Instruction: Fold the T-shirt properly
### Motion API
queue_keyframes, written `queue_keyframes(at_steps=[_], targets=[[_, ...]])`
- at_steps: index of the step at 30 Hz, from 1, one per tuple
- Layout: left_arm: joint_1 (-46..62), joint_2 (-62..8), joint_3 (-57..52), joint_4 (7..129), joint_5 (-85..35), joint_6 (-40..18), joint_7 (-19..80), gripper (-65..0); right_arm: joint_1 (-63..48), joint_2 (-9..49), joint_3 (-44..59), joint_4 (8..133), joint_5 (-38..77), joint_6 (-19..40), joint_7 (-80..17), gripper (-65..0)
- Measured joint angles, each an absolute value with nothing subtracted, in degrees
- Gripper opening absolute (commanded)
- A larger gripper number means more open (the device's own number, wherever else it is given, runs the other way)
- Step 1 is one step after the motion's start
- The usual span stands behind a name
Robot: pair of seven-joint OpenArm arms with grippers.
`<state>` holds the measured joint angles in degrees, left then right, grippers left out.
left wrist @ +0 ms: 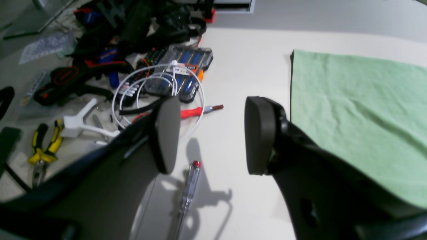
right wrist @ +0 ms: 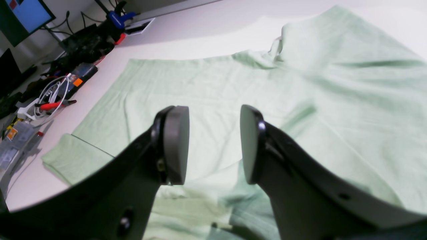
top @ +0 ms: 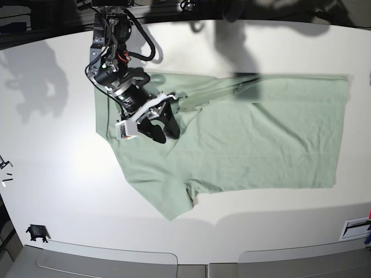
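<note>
White surface (top: pixel 58 191) is carrying the T-shirt (top: pixel 261 133) spread flat; we're hovering both right pincer (right wrist: pixel 213 143) and left pincer (left wrist: pixel 210 133) apart, empty, and should probably pinch a sleeve edge cleanly.

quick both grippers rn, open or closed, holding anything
Left gripper: open, holding nothing, over bare table beside the T-shirt.
Right gripper: open, holding nothing, above the T-shirt.
</note>
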<state>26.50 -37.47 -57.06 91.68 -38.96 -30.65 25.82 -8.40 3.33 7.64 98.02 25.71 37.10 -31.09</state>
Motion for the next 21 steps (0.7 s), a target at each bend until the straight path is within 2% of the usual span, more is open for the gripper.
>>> queue_keyframes(at_steps=[5,8,9,12,13,16,19,21], targets=[[26.5,-37.2,-57.1,91.7,-47.9,-30.7,32.3,-36.4,-8.4,3.3,8.2,98.1,27.7,37.1,-33.8,-41.4],[26.5,-35.5,-56.8,91.7,-51.2,-34.2,35.8,-43.8,-8.4,3.2,10.4,99.5,30.8,37.2,-39.8,-43.2],[26.8,-34.9,-56.1,91.7,-52.4,-35.4,36.6,-48.4,-8.4,3.2,11.5,100.2,31.9,37.1,-41.2,-47.0],[27.0,-33.3,-51.7,91.7,-52.9,-36.6,37.6,-61.6,-8.4,3.2,15.6,102.0,32.6,37.2,-43.4,-65.0],[27.0,-32.8,-49.6,91.7,-52.9,-36.6,37.3,-64.7,-8.4,3.2,17.0,102.1,32.7,37.2,-43.7,-65.0],[26.8,-32.2,-41.7,91.7,-51.3,-36.6,36.6,-65.0,-8.6,3.2,20.4,102.1,32.5,37.1,-44.0,-65.0],[25.8,-32.1,-33.7,91.7,-40.1,-36.7,30.7,-65.0,-9.3,3.5,21.8,102.1,31.4,37.1,-44.0,-65.0],[24.5,-32.1,-29.2,91.7,-33.8,-34.7,28.4,-65.0,-10.3,3.8,21.7,102.1,27.2,37.2,-43.4,-65.0]])
